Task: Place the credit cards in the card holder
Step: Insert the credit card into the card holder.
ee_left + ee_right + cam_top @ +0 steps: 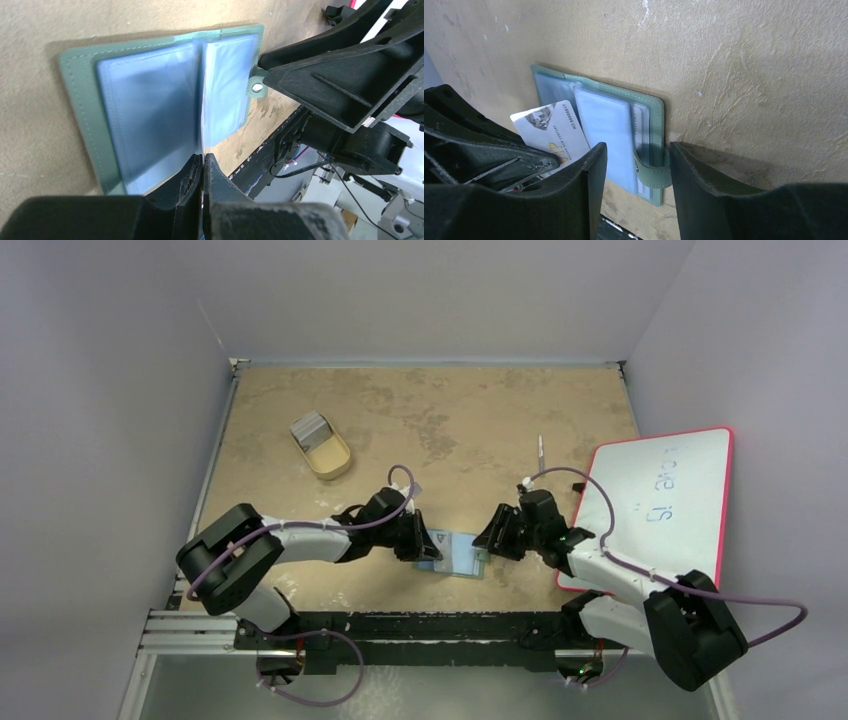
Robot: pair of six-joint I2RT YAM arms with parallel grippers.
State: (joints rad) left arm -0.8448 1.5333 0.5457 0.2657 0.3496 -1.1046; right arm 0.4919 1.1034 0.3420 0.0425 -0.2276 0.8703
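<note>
While the card holder (456,556) lies opened flat on the desk (480,420) at the lower middle of the top view, both arms meet over it. The left pincer (204,162) is pressed together on a pale credit card (551,132). In its own wrist view the card shows only as a thin edge rising from the fingertips along the fold between the bluish clear pockets. In the right wrist view the card's printed face lies over the left half of the holder.

The right pincer (638,147) is spread, and the holder's closing strap (651,172) sits between its fingers at the holder's right edge. Whether either finger touches the strap cannot be told.

In the upper left of the top view, well apart from the arms, a tan tray (335,458) holds a stack of grey cards (310,427). A pink-edged whiteboard (660,505) lies at the right.
</note>
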